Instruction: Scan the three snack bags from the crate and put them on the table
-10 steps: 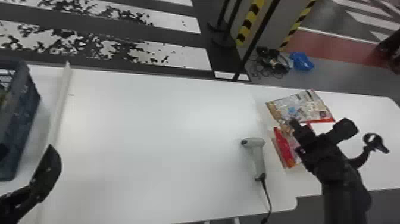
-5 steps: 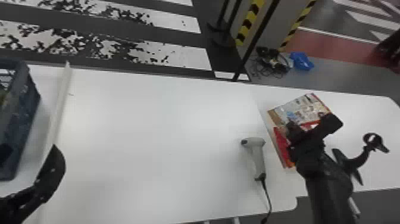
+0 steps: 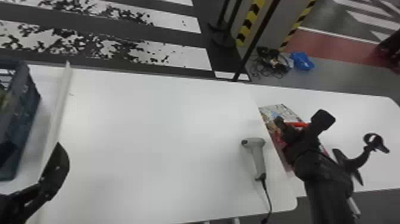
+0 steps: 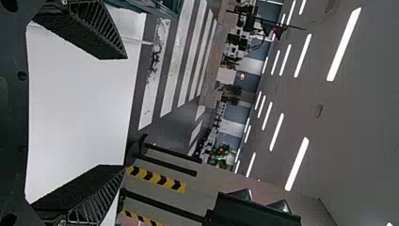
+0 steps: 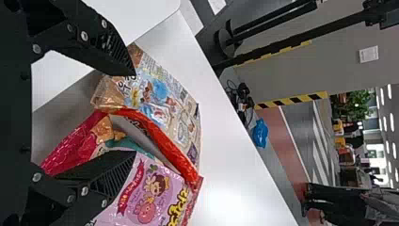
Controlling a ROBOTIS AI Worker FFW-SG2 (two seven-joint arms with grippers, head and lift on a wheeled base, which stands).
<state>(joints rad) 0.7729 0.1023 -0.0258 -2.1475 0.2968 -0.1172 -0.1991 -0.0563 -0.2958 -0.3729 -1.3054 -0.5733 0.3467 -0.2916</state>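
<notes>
"Bags?"
"At least two snack bags [image 5: 169, 103], on the counter [image 3: 148, 134]; one scanner [image 3: 257, 156], one crate [image 3: 22, 119]."
"Hands?"
"Left hand [image 3: 33, 147] wide, empty; right hand [image 3: 290, 128], slid leftward, spread at the bags, hold unclear."

On the white counter [image 3: 148, 143], a glossy beige snack bag [image 5: 176, 110] with blue artwork and a pink one [image 5: 155, 195] with a cartoon figure lie heaped, red wrapping [image 5: 165, 143] between them. A grey handheld scanner [image 3: 258, 158] lies nearby; a dark crate [image 3: 25, 110] stands far left.
</notes>
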